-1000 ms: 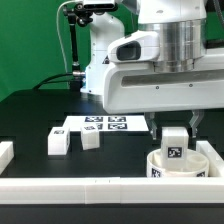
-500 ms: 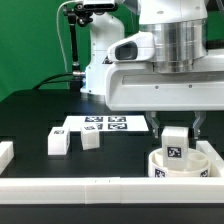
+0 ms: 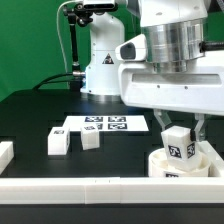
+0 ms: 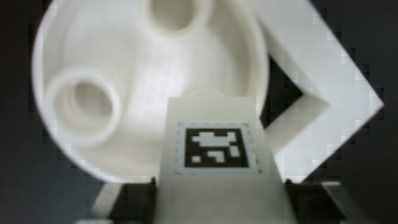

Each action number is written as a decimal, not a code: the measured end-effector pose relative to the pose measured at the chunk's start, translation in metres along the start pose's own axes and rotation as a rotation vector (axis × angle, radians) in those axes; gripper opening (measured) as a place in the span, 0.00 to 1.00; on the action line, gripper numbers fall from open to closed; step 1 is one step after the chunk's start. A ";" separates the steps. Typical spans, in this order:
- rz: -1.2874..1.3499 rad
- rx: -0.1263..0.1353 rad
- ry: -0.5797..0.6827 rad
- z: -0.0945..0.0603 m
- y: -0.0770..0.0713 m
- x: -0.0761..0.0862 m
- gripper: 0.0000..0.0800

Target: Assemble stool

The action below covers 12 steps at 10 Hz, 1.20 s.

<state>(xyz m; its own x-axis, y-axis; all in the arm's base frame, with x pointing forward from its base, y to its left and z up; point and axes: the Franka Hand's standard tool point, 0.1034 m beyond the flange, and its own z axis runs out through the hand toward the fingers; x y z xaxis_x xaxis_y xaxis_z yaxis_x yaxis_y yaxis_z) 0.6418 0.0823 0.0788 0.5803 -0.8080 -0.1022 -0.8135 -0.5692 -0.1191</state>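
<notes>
I'm seeing the gripper (image 3: 182, 128) clamping one stool leg (image 3: 180, 146) btw both fingers, jaws partway closed on its sides, leg upright w/ tag facing the cam. It's hanging right over the seat (image 3: 160, 165), which is sitting at the exterior view's right, tucked into the corner where the front rail (image 3: 90, 189) is meeting the side rail (image 3: 216, 158). Leg's lower end is reading about level w/ the seat top; can't tell if it's touching or in a hole. Wrist view is looking along the held leg (image 4: 214, 140), tag square-on, finger pads (image 4: 139, 205) showing on either side of it. The seat (image 4: 107, 55) is lying behind, w/ an open round socket (image 4: 86, 103) just beside the leg. Two more legs are lying on the black table (image 3: 30, 115) toward the exterior view's left: outer spare leg (image 3: 58, 142) and inner spare leg (image 3: 91, 138), near each other but apart, both in front of the marker board (image 3: 105, 124).
</notes>
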 end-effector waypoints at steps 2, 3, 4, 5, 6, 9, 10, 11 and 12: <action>0.224 0.022 -0.013 0.002 -0.005 -0.008 0.43; 0.304 0.028 -0.022 0.003 -0.007 -0.012 0.43; 0.406 0.029 -0.033 0.005 -0.010 -0.018 0.43; 0.465 0.030 -0.044 0.006 -0.011 -0.022 0.43; 0.570 0.031 -0.055 0.007 -0.013 -0.027 0.43; 0.807 0.044 -0.069 0.007 -0.019 -0.032 0.43; 0.871 0.048 -0.079 0.007 -0.019 -0.031 0.43; 0.942 0.049 -0.087 0.007 -0.019 -0.030 0.43; 1.019 0.049 -0.094 0.007 -0.019 -0.030 0.43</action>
<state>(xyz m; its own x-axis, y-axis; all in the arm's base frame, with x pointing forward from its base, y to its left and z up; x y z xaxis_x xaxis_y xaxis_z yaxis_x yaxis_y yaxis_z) 0.6398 0.1180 0.0773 -0.3833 -0.8878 -0.2547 -0.9206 0.3896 0.0276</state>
